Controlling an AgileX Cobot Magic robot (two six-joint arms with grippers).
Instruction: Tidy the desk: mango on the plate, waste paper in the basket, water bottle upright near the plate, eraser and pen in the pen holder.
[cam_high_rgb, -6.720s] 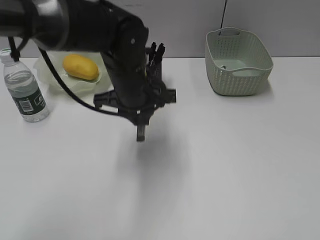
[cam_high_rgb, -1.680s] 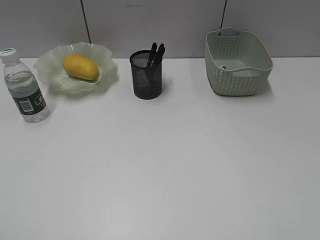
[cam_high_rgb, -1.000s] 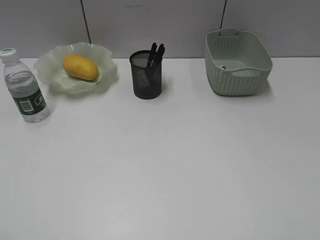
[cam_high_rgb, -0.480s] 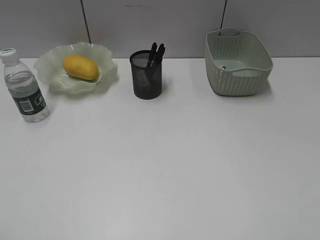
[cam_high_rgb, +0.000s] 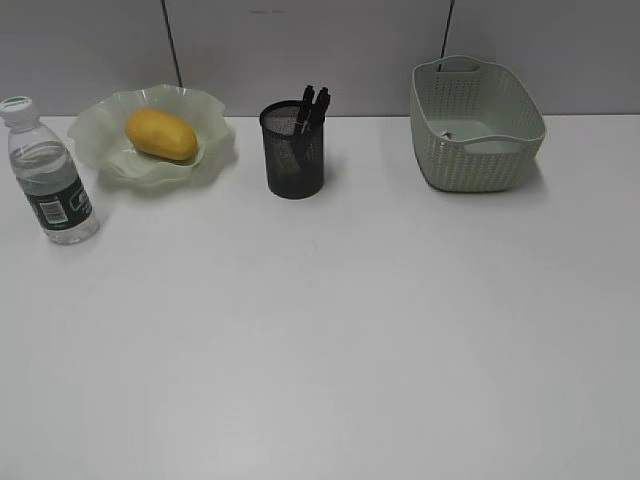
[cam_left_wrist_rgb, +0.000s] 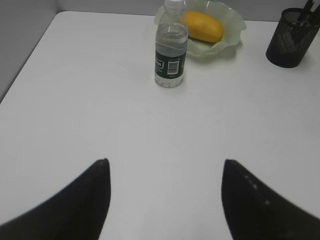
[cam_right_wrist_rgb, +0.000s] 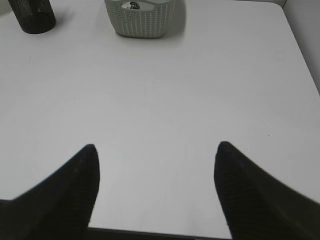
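The yellow-orange mango (cam_high_rgb: 160, 134) (cam_left_wrist_rgb: 202, 26) lies in the pale green ruffled plate (cam_high_rgb: 208, 142) (cam_left_wrist_rgb: 232, 35) at the back left of the white desk (cam_high_rgb: 330, 330). Left of the plate the water bottle (cam_high_rgb: 48, 175) (cam_left_wrist_rgb: 171, 46) stands upright. A pen (cam_high_rgb: 318, 104) sticks out of the black mesh pen holder (cam_high_rgb: 293, 153) (cam_left_wrist_rgb: 290, 34) (cam_right_wrist_rgb: 32, 15); the eraser is hidden. The green basket (cam_high_rgb: 476, 125) (cam_right_wrist_rgb: 140, 18) holds a scrap of waste paper (cam_right_wrist_rgb: 133, 5). My left gripper (cam_left_wrist_rgb: 165, 162) and right gripper (cam_right_wrist_rgb: 156, 146) are both open and empty, high over bare desk. Neither arm shows in the exterior view.
A grey wall runs behind the desk. The desk's left edge (cam_left_wrist_rgb: 31, 55) shows in the left wrist view. Its right edge (cam_right_wrist_rgb: 300, 50) and near edge (cam_right_wrist_rgb: 155, 232) show in the right wrist view.
Over the last second nothing has moved. Several seconds ago a black arm hung over the pen holder; it has left the exterior view.
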